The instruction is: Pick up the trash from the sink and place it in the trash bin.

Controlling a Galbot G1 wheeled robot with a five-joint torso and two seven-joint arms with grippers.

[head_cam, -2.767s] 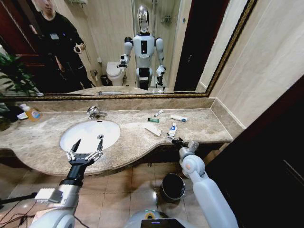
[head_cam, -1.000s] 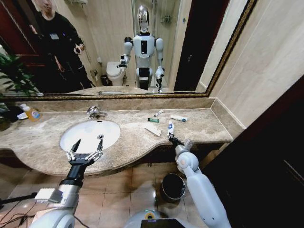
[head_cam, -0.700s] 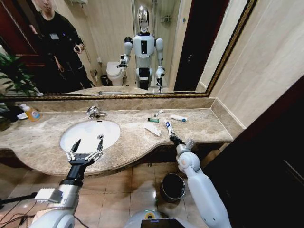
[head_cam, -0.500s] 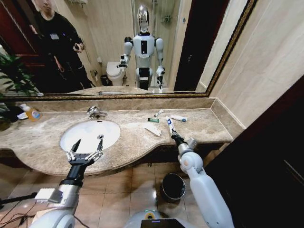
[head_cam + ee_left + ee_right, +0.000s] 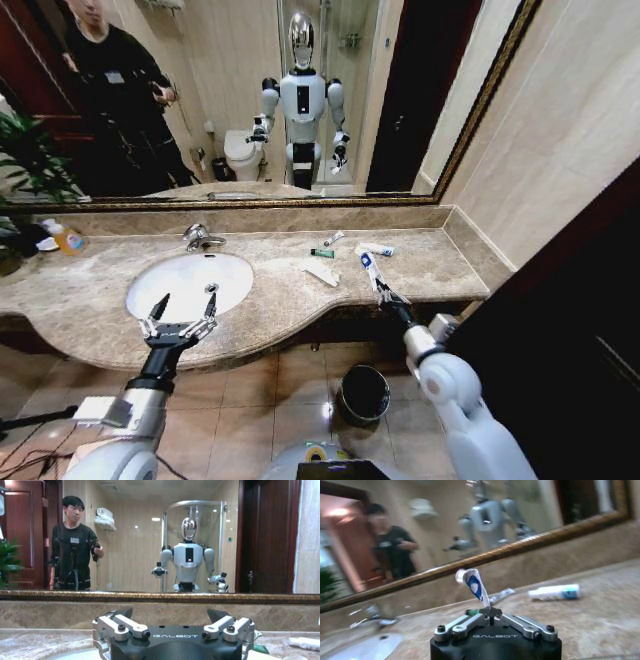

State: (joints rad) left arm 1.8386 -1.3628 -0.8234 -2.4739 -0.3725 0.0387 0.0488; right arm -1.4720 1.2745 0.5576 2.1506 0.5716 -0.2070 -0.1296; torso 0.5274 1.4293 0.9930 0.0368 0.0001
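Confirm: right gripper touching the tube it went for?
Touching. The right wrist view shows the right gripper with fingers closed on the end of the tube, which sticks up, lifted off the counter.

The sink [image 5: 189, 283] is sitting left in the bench [image 5: 420, 262]; tubes [image 5: 377, 249] are lying to its right; the bin [image 5: 363, 394] is standing on the floor below.

Gilt-framed mirror [image 5: 250, 100] above a marble counter [image 5: 300, 290] — beige walls, brown tiled floor [image 5: 270, 390], dark door [image 5: 570, 330].
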